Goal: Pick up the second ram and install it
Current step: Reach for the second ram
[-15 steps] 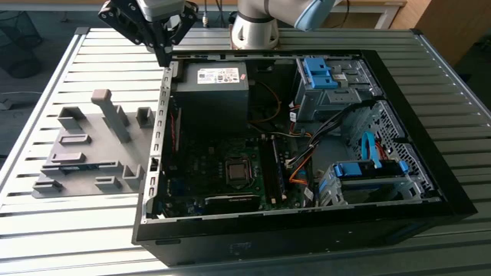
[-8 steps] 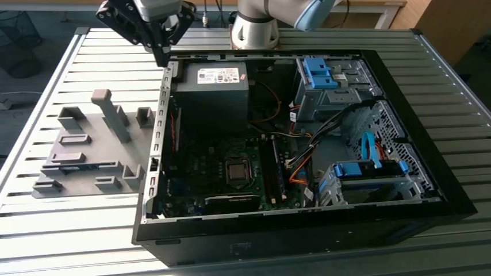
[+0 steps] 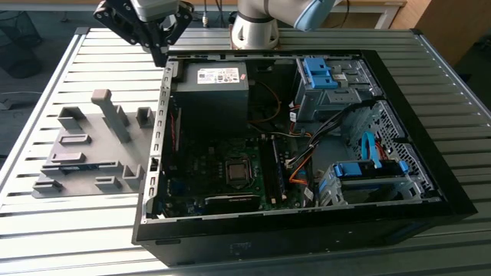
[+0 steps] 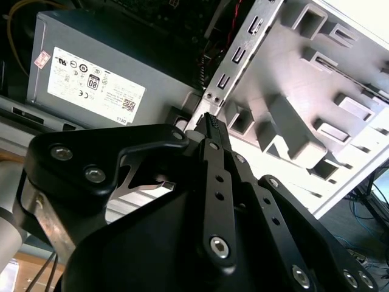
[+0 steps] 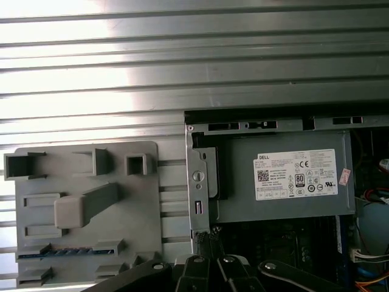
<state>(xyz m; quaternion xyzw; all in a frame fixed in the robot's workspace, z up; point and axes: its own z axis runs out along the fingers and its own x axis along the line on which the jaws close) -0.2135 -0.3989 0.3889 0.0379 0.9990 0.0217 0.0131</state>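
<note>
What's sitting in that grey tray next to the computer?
The second ram sits in a slot of the grey tray; the slot walls hide its lower part.

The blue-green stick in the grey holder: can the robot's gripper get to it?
Probably yes. The stick lies uncovered in the grey holder on the table, outside the computer case, and the gripper hangs nearby above the case's edge with nothing between them.

Table (image 3: 46,230): slatted metal top, light grey, spanning most of the exterior view, with strong glare on the slats at lower left of the frame.
Floor (image 3: 19,75): grey, shaded, upper left of the frame.
Wooden desk (image 3: 368,6): pale top, white leg, along the top edge.
Brown wooden panel (image 3: 452,26): upper right corner.
</note>
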